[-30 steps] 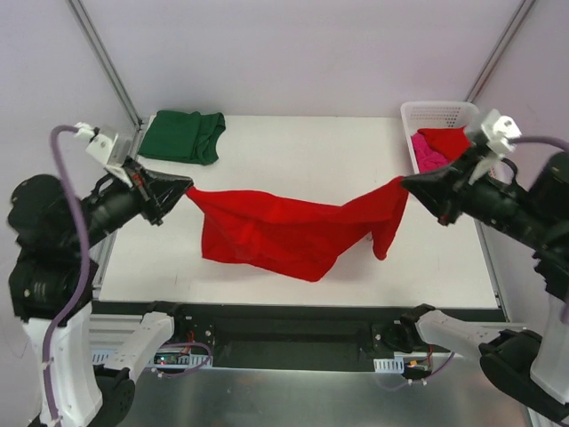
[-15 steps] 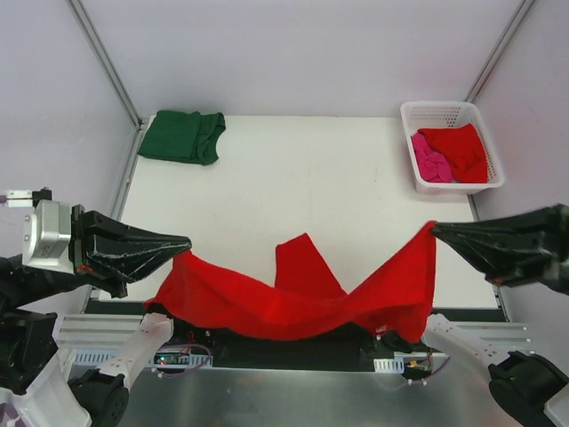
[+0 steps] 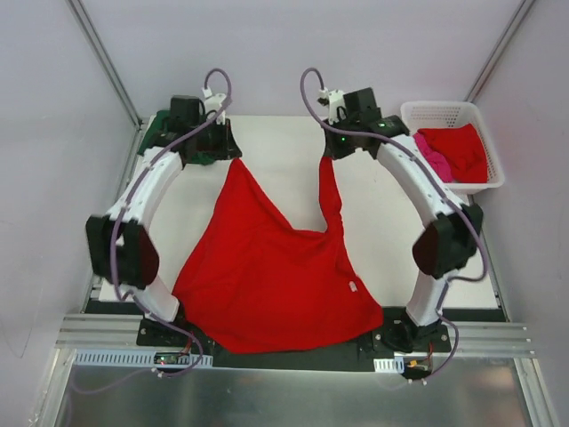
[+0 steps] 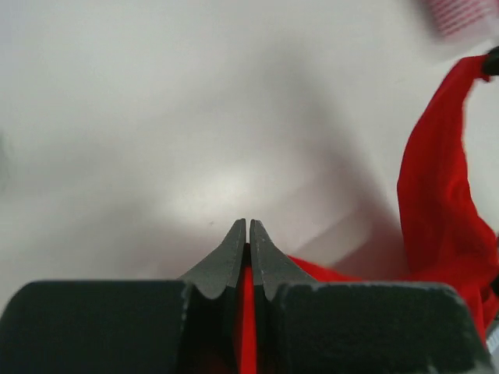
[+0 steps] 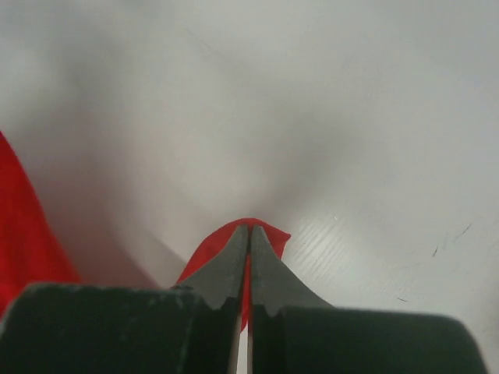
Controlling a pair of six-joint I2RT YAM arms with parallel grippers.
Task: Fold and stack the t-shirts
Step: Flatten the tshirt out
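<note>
A bright red t-shirt (image 3: 267, 276) is held spread in the air over the middle of the table, its lower hem hanging past the near edge. Both arms reach to the far side. My left gripper (image 3: 233, 157) is shut on the shirt's far left corner, and red cloth (image 4: 246, 312) shows between its fingers. My right gripper (image 3: 328, 157) is shut on the far right corner, where a narrow strip of cloth (image 5: 209, 249) rises to it. A dark green t-shirt (image 3: 157, 122) lies at the far left, mostly hidden behind the left arm. Another red t-shirt (image 3: 460, 149) and a pink one (image 3: 432, 158) sit in the basket.
The white lattice basket (image 3: 440, 109) stands at the far right corner. Metal frame posts rise at both far corners. Bare white tabletop (image 3: 382, 231) shows right of the spread shirt. The arm bases stand at the near edge.
Both arms swung from the near edge to the far side, carrying the red shirt's corners with them. The shirt went from hanging bunched between them to being held spread in the air over the table.
</note>
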